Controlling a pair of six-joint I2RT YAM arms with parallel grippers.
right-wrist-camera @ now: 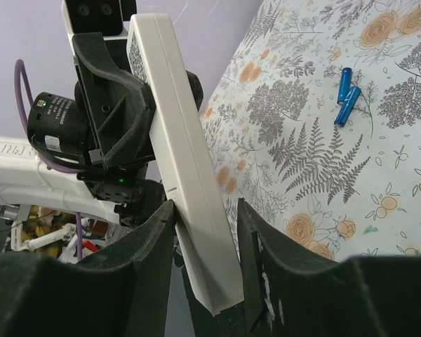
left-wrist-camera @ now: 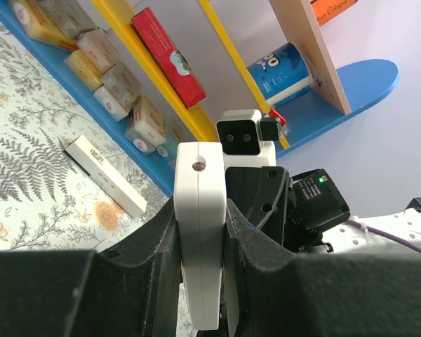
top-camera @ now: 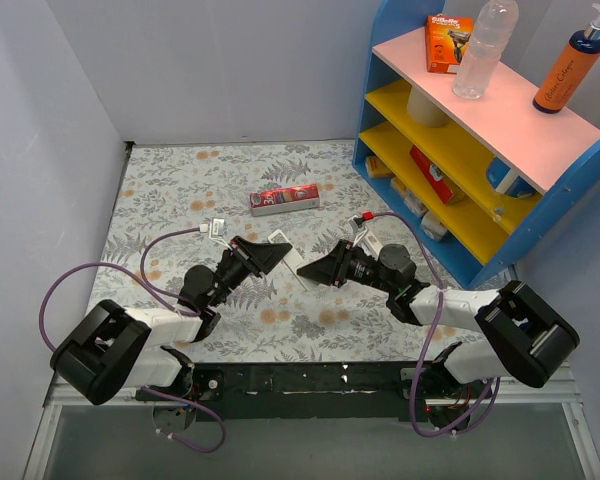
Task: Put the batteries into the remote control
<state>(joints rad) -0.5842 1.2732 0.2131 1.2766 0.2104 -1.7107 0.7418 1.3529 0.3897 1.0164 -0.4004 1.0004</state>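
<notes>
Left gripper (left-wrist-camera: 201, 210): narrow, clamped on remote (left-wrist-camera: 198, 175). Right gripper (right-wrist-camera: 205, 208): narrow, flanking remote's other end; whether gripping, cannot tell. Batteries (right-wrist-camera: 346, 96): two, blue, lying close together.

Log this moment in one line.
left gripper: shut on remote | right gripper: straddling remote, grip unclear | batteries: two blue, lying on mat

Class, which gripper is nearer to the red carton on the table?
Left. The left gripper is just robot-side of the red carton; the right gripper is farther, offset rightward.
</notes>
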